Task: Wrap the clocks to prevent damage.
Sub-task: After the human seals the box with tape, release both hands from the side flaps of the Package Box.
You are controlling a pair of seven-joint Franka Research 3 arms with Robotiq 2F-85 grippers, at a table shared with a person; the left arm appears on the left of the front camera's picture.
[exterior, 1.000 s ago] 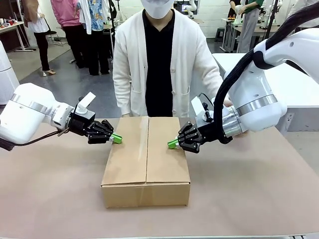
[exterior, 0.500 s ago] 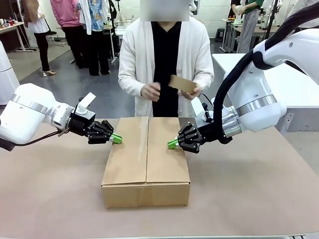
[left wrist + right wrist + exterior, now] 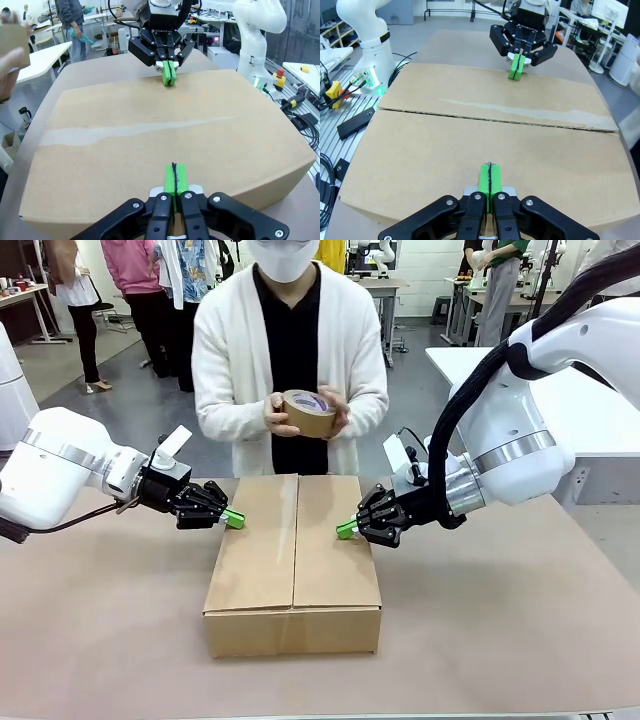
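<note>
The clocks are out of view. A closed cardboard box [image 3: 293, 560] sits mid-table, its two top flaps meeting along a centre seam. My left gripper [image 3: 234, 519] is shut, its green tips resting on the left flap's outer edge. From the other side, my right gripper [image 3: 346, 530] is also shut, with its tips on the right flap. In the left wrist view my left gripper [image 3: 174, 180] lies on the box [image 3: 150, 135], facing the right gripper [image 3: 169, 75]. The right wrist view mirrors this: right gripper [image 3: 489, 182], box [image 3: 470, 145], left gripper [image 3: 518, 66]. Neither gripper holds anything.
A person in a white cardigan stands at the far edge, holding a brown tape roll [image 3: 308, 412] in both hands above the box's far end. The brown table top [image 3: 500, 620] is bare around the box. A white table [image 3: 600, 420] stands at the right.
The person has stepped left and raised the tape roll in both hands to chest height. Both grippers and the box have stayed put.
</note>
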